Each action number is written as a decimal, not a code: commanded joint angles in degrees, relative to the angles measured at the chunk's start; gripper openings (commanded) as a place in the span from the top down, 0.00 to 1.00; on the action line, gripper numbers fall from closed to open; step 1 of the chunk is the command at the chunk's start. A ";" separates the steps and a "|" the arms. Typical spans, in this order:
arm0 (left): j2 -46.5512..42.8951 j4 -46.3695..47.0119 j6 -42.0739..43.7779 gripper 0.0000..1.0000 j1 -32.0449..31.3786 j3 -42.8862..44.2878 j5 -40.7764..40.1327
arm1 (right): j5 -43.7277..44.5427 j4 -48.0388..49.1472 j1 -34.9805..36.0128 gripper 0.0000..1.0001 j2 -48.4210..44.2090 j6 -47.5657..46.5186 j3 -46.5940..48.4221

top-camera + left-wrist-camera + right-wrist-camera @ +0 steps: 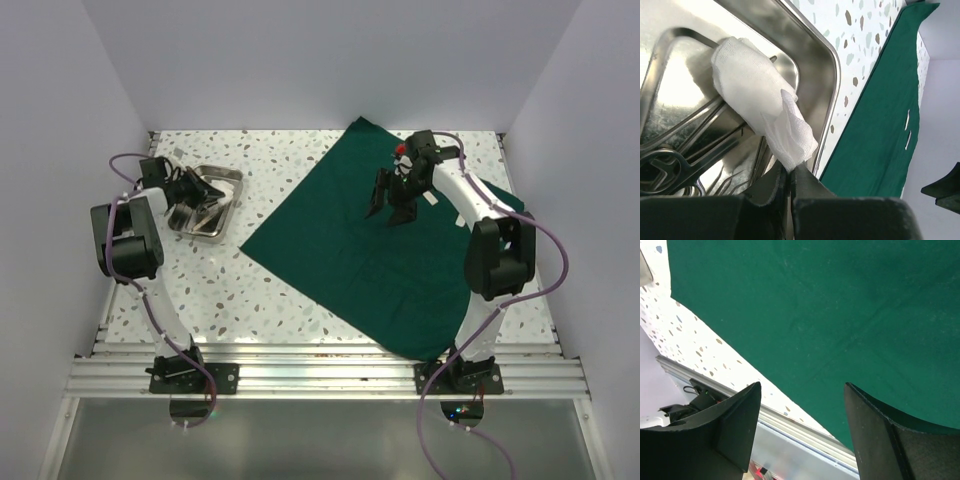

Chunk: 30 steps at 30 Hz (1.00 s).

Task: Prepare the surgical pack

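The surgical pack's dark green drape (385, 240) lies spread flat as a wide sheet over the right half of the table, also filling the right wrist view (830, 315) and showing at the right of the left wrist view (885, 125). My right gripper (388, 205) hangs open above the drape's middle, its fingers (742, 415) wide apart with nothing between them. My left gripper (790, 172) is shut on a corner of a white gauze square (757, 95), which lies over the metal tray (832, 55). From above, the left gripper (190, 195) sits over the tray (222, 178).
Metal instruments with ring handles (670, 170) lie in the tray under the gauze. White walls enclose the table on three sides. An aluminium rail (320, 375) runs along the near edge by the arm bases.
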 commanded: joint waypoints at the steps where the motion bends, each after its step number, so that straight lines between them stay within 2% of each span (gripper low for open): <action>1: 0.66 -1.93 0.12 0.97 0.46 3.71 -1.66 | 0.74 -0.67 -0.36 0.29 0.00 -1.12 0.77; 9: 4.87 -0.27 -1.72 0.97 0.99 7.48 0.45 | 0.30 -1.02 -0.71 0.29 2.19 -1.38 2.35; 12: 5.85 -2.37 -1.73 0.96 1.34 8.63 -0.51 | 0.65 -1.55 -0.80 0.29 2.28 -1.82 2.70; 15: 5.50 -4.22 -0.85 0.83 1.43 8.98 -2.01 | 1.00 -1.55 -1.06 0.29 2.28 -1.91 2.44; 16: 5.32 -4.40 -0.59 0.73 1.60 8.98 -2.71 | 0.91 -1.38 -1.24 0.29 2.28 -1.82 2.18; 18: 4.62 -4.66 -0.41 0.59 1.61 8.89 -3.06 | 0.91 -1.20 -1.42 0.29 2.55 -1.73 2.18; 19: 4.36 -4.66 -0.41 0.48 1.61 8.98 -3.06 | 1.00 -0.94 -1.68 0.28 2.63 -1.56 2.18; 22: 2.60 -4.75 -0.67 0.41 1.43 8.37 -2.89 | 1.70 -0.50 -2.12 0.28 3.07 -0.85 2.44; 25: 0.05 -4.13 -1.37 0.37 1.43 6.35 -2.19 | 3.45 -0.15 -3.17 0.28 3.34 0.37 3.58; 30: -6.17 -7.37 -0.41 0.35 0.29 3.45 -4.02 | 13.53 -0.50 -4.32 0.28 5.71 0.91 8.93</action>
